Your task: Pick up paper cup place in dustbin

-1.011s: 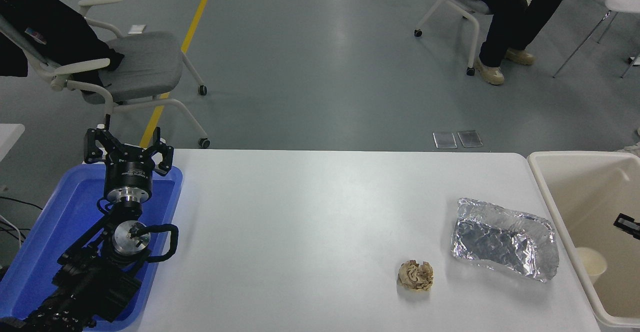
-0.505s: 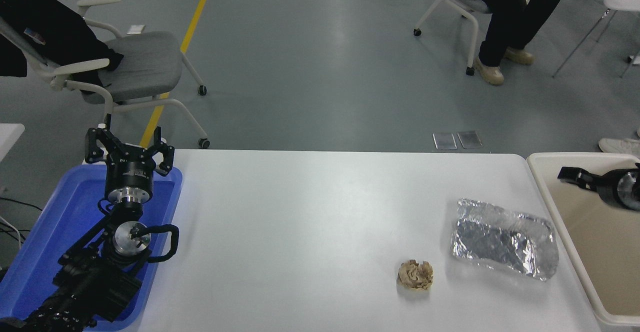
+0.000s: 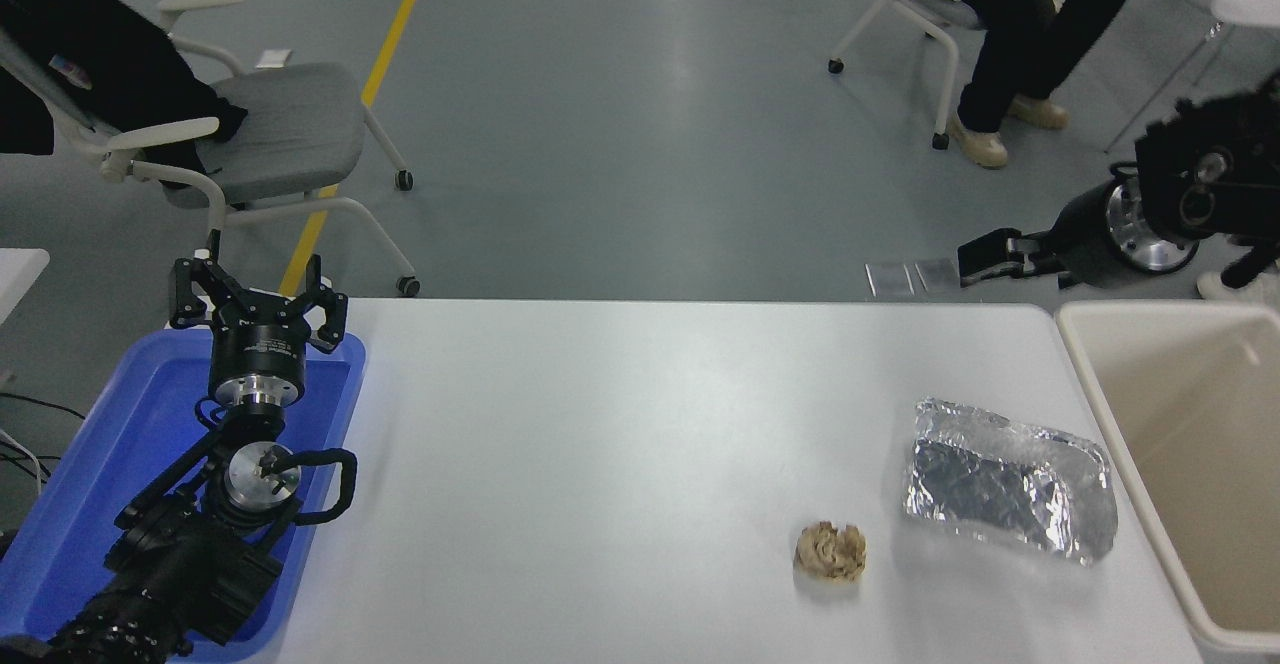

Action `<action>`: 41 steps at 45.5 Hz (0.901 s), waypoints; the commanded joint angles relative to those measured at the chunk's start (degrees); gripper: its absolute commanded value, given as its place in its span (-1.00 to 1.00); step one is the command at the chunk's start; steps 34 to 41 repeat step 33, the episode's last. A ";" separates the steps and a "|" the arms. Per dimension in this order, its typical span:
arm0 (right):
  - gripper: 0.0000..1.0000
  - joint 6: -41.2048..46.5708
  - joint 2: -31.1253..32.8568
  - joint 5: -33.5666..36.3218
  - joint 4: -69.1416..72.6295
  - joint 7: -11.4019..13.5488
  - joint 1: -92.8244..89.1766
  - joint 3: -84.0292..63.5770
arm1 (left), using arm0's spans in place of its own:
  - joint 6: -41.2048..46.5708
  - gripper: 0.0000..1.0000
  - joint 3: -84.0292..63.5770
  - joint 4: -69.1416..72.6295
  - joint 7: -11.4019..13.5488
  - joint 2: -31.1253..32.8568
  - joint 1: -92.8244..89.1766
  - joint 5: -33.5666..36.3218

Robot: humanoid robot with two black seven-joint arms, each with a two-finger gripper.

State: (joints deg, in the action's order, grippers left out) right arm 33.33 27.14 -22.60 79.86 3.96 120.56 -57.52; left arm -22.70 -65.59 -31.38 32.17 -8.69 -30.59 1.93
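1. We see no small white paper cup on the white table [image 3: 620, 424], nor in what shows of the cream rectangular plastic dustbin [image 3: 1075, 364].
2. Our right pincer [image 3: 978, 258] hangs beyond the table's far edge. We cannot tell its spread.
3. We judge it best to withdraw high, clear of the dustbin's rim.
4. Our left pincer [image 3: 256, 296] is parked wide at lower left.

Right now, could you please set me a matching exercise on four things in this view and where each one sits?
Things:
1. foil
2. paper ball
3. left gripper
4. dustbin

Places:
A. over the blue tray
B. at the table's right end
C. near the table's front edge, left of the foil
D. on the table beside the dustbin

Pairs: 1-D, 2-C, 3-A, 4-B
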 commanded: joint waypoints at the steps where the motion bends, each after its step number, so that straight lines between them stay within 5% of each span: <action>1: 1.00 10.00 -9.72 10.55 8.11 -0.01 13.46 -4.09 | 0.02 0.98 0.02 0.00 0.00 -0.01 0.00 0.00; 13: 1.00 11.67 -14.39 14.78 8.73 0.17 17.42 -4.44 | 0.02 0.98 0.02 0.00 0.00 -0.01 0.00 0.00; 41: 1.00 11.67 -8.94 14.34 8.03 0.17 15.85 -11.12 | 0.02 0.98 0.02 0.00 -0.09 -0.01 0.00 0.00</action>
